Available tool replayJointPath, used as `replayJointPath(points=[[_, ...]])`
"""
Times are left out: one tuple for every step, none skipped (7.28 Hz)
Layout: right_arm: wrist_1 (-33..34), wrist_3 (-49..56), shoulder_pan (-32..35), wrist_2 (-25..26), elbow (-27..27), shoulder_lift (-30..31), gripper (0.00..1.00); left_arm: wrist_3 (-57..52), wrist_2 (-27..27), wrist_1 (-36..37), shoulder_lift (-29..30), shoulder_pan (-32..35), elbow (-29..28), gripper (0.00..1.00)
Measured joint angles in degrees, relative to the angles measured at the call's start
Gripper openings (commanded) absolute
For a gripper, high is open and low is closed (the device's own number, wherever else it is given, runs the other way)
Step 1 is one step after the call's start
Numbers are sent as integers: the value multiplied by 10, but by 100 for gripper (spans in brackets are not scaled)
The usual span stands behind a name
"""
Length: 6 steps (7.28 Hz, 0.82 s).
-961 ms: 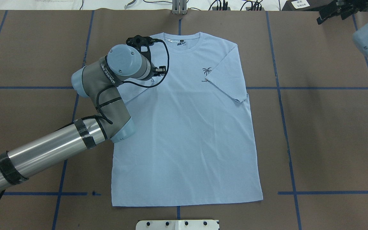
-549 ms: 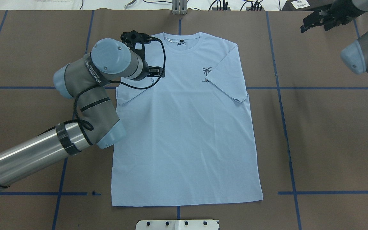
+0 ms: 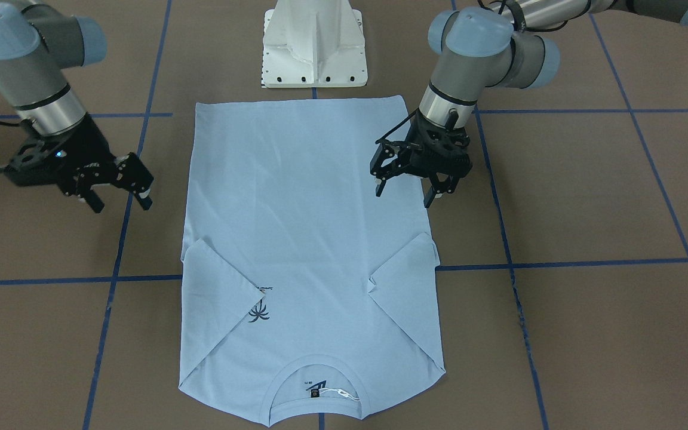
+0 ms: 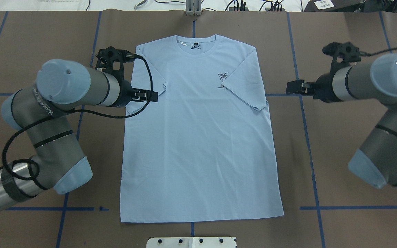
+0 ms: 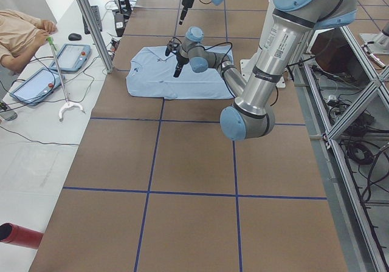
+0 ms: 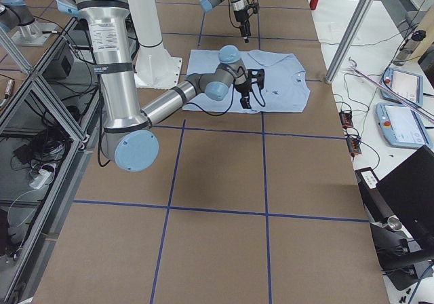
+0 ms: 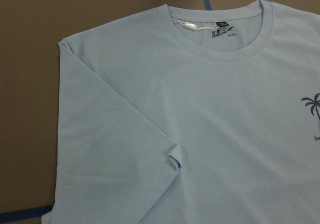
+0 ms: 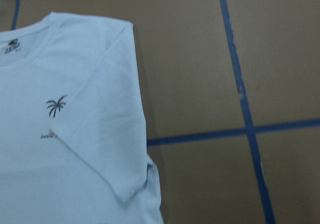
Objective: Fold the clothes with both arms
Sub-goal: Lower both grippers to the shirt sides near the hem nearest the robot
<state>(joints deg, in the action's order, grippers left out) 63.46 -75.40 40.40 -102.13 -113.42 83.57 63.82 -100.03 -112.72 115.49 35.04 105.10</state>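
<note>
T-shirt [image 4: 198, 144] is laid flat, print up, on the bench [image 4: 339, 155]. Both sleeves [image 3: 409, 280] are already turned in; body folds not yet made. Left hand [image 3: 404, 197] is held wide and empty over the T-shirt's side edge. Right hand [image 3: 123, 205] is wide and empty, just off the opposite edge.

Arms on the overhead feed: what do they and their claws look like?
Both have silver tubes, grey joints and light blue caps. The left arm has white lettering on a dark band, black tape on its tube and a looping black cable. The right arm matches in build. The left claw and right claw are black, with two fingers each.
</note>
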Motion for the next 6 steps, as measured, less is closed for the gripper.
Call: replayJointPath(points=[[0, -86, -82, 75, -47, 42, 97, 44, 8, -2, -42, -28, 45, 100], [0, -161, -166, 157, -78, 74, 95, 90, 21, -6, -80, -62, 85, 94], [0, -231, -239, 224, -98, 93, 94, 144, 42, -11, -111, -103, 115, 73], [1, -287, -296, 277, -109, 104, 95, 208, 73, -14, -138, -148, 132, 67], [2, -315, -332, 313, -114, 110, 94, 271, 105, -15, -158, -193, 140, 67], [5, -327, -348, 330, -116, 112, 95, 321, 133, -13, -172, -235, 141, 67]])
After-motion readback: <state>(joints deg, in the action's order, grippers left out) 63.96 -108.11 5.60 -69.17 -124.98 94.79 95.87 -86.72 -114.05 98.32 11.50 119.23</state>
